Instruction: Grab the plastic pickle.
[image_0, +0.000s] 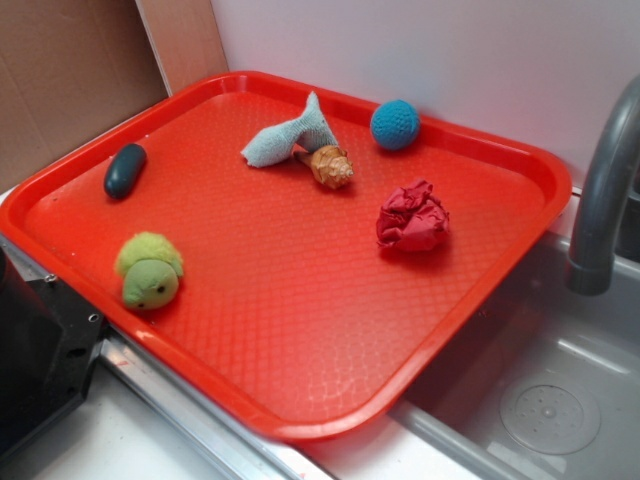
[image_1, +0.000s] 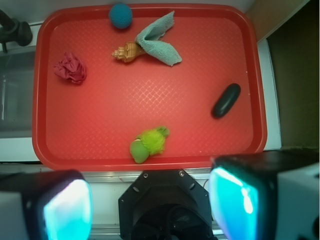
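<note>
On the red tray (image_0: 500, 260), the plastic pickle (image_0: 125, 171) lies flat near the 9 o'clock edge in the exterior view. It is a dark, glossy oblong with rounded ends, clear of every other item.

In the wrist view the plastic pickle (image_1: 226, 100) sits at roughly 3 o'clock on the tray (image_1: 100, 150), tilted with one end toward 1 o'clock. The gripper (image_1: 155, 207) is held above and outside the tray's 6 o'clock rim. Its two fingers (image_1: 67, 210) appear at the lower left and lower right of the wrist view, spread wide apart, with nothing between them.

Other items on the tray, exterior view:
- Green plush turtle (image_0: 149, 270), toward 7 o'clock, well apart from the pickle.
- Light blue cloth (image_0: 292, 133), near 12 o'clock, touching a tan seashell (image_0: 331, 166).
- Blue crocheted ball (image_0: 395, 125), at 1 o'clock near the rim.
- Crumpled red cloth (image_0: 411, 217), toward 3 o'clock.

A grey faucet (image_0: 605, 190) stands beyond the tray's 3 o'clock edge, over a sink (image_0: 550, 410).
</note>
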